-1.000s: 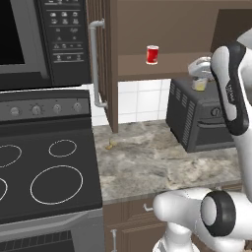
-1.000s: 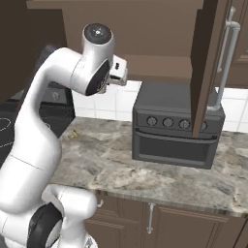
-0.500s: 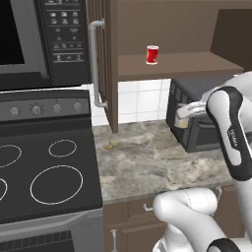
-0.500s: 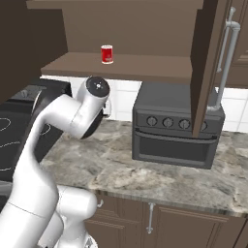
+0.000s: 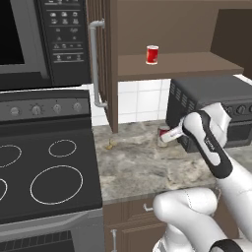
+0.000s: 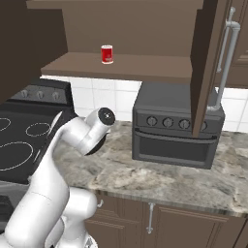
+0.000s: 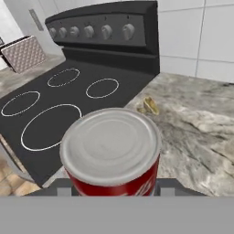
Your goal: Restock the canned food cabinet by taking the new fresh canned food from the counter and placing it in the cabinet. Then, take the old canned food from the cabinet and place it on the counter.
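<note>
Now, in the left base view, the gripper (image 5: 166, 136) is clenching the old canned food (image 5: 163, 135) low over the surface (image 5: 142, 165) beside the toaster oven (image 5: 206, 106), while the new fresh canned food (image 5: 152, 54) is standing on the cabinet (image 5: 177, 64) shelf. In the right base view, the arm's wrist is hiding the can. In the hand view, the can (image 7: 112, 153) is sitting between the fingers; releasing it before its base is resting on the stone could be tipping it toward the stovetop (image 7: 68, 109).

Even, flat rendered light, soft shadow under the cabinet shelf (image 5: 177, 66), no glare, hand view slightly soft, coarse pixel edges
</note>
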